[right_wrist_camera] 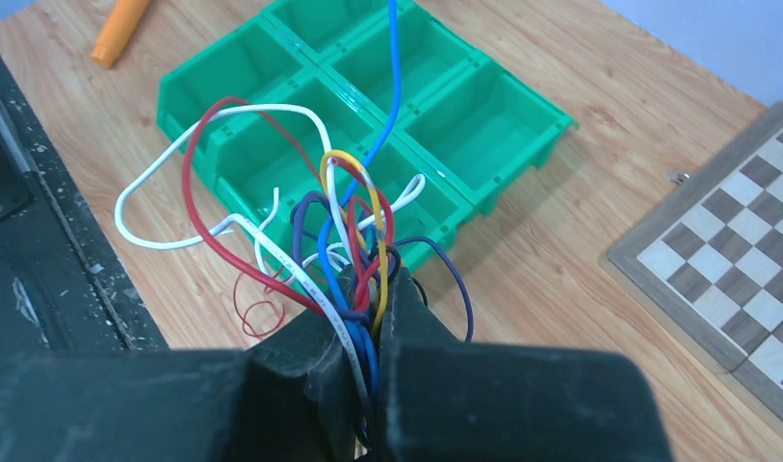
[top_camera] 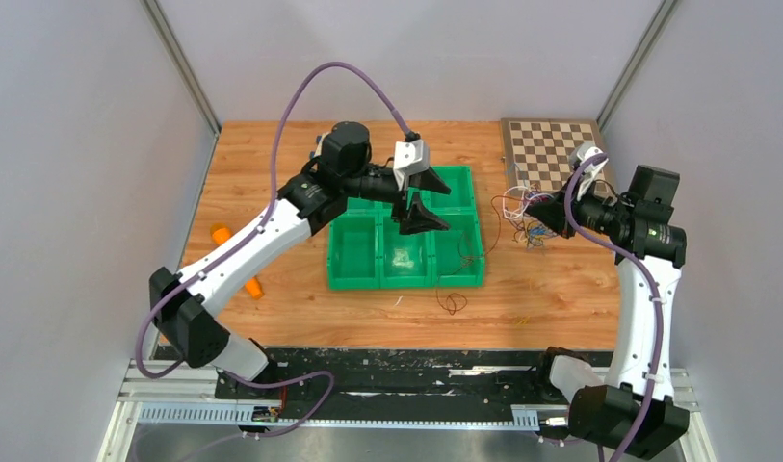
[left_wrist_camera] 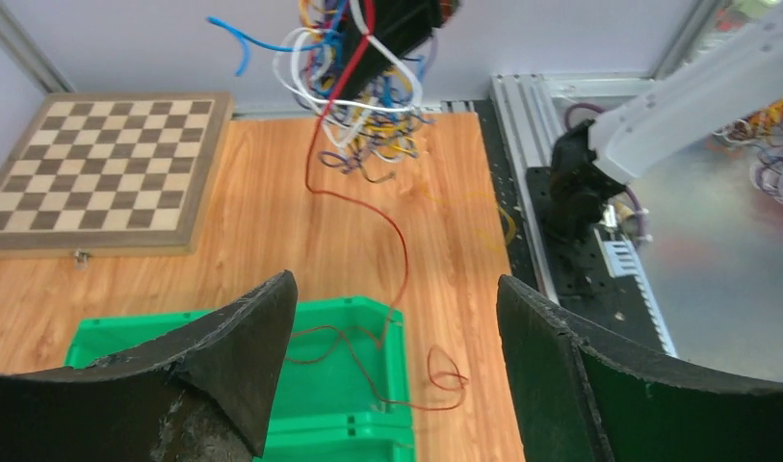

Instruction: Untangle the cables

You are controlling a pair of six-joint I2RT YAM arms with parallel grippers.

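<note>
Cables (right_wrist_camera: 353,221) are hanging from the right gripper (right_wrist_camera: 373,289), its jaws clamping them above the desk (top_camera: 580,298) near the chessboard (top_camera: 551,144); the left gripper (left_wrist_camera: 397,284) is hovering over the green tray (top_camera: 406,282), jaws wide.

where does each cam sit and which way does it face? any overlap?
Top external: above and behind the bases, looking down on the table; both arms, left hand and right hand show.
Left wrist: over the green tray, facing the cables hanging from the right hand; own open fingers at bottom.
Right wrist: looks down its own fingers, shut on the cables, to the tray.
Shared: cables, tray and chessboard in all three.
</note>
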